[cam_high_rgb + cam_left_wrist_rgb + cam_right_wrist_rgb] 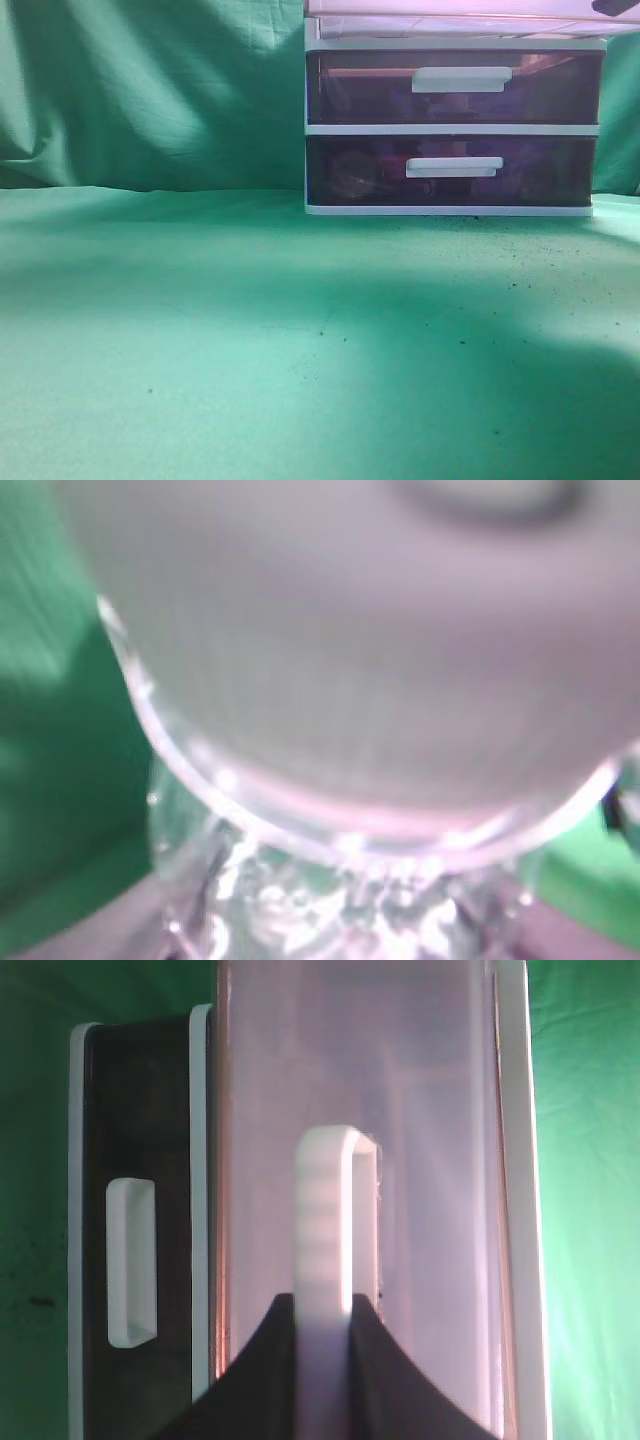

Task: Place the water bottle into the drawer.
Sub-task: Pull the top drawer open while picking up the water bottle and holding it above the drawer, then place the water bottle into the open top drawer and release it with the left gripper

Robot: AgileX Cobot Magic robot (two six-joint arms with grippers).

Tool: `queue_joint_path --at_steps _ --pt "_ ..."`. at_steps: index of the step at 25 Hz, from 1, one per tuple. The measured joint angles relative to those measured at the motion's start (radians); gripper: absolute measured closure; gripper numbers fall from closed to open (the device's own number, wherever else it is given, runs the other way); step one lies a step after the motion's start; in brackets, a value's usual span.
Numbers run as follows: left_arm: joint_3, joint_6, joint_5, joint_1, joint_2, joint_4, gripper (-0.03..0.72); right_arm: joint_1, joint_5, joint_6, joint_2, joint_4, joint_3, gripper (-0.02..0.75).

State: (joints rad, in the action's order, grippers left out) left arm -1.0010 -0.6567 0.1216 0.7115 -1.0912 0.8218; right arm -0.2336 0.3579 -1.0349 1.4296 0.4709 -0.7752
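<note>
The water bottle (340,780) fills the left wrist view, blurred and very close to the lens: a pale cap above a clear rim, with crinkled transparent plastic below and green cloth behind. It does not show in the exterior view, so where it sits relative to the drawer unit (452,125) cannot be told. The left end effector shows only as blurred fingers at the bottom left and right of its own view, and whether it is spread or pinching the bottle cannot be told.

The drawer unit stands at the back right of the green-covered bench (250,340), against a green cloth backdrop (150,90). Its two dark lower drawers are pushed in, each with a white handle. Above them, the top drawer (400,1110) looks pinkish and translucent. In the right wrist view the right end effector (325,1360) has its dark fingers pressed against either side of that drawer's white handle (328,1230), pinching it.
</note>
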Motion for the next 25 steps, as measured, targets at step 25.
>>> queue_joint_path --at_steps 25 --pt "-0.779 -0.026 0.229 -0.002 -0.792 -0.043 0.389 -0.005 -0.002 -0.003 0.0 -0.009 0.0 0.653"
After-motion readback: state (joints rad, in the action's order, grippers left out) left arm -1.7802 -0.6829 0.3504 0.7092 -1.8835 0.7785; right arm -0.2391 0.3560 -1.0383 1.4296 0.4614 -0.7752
